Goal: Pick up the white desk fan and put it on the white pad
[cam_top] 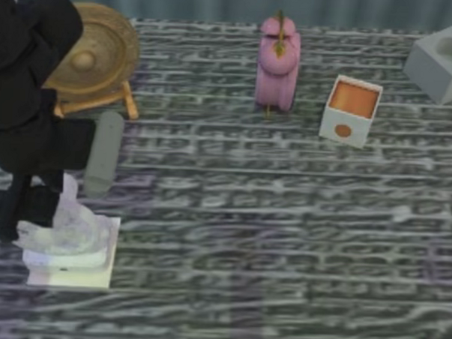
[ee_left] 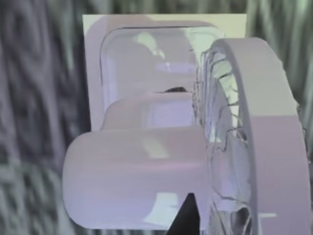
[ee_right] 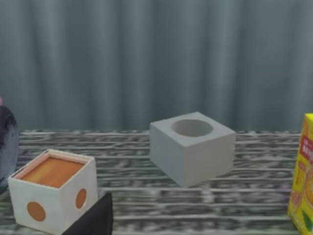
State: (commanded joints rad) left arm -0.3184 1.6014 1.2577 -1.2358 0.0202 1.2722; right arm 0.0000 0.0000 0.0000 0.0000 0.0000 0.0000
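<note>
A: Fan location?
B: The white desk fan [cam_top: 67,234] sits on the white pad [cam_top: 86,277], near-left corner of the counter [cam_top: 283,239] in the top view. Pad edges show under the base along the front and right.
A: Upright?
B: Base is flat on the pad, ring head up. In the left wrist view the fan [ee_left: 161,161] fills nearly everything, ring on edge, pad [ee_left: 230,24] behind it.
A: Left gripper?
B: The left gripper [cam_top: 22,206] is right at the fan's left side, black arm above it. Whether it is holding the fan or has let go, can't tell; only a dark tip shows in the wrist view.
A: Right gripper?
B: Right arm is parked at the near-right corner, barely a dark sliver in the top view. Gripper state can't tell.
A: Other stuff?
B: Gong on a wooden stand [cam_top: 96,55] far left, pink toy [cam_top: 278,63] far centre, white box with an orange top [cam_top: 352,110] to its right, grey-white block with a round hollow [cam_top: 444,63] far right. Right wrist view also has a yellow carton [ee_right: 303,176] at its edge.
</note>
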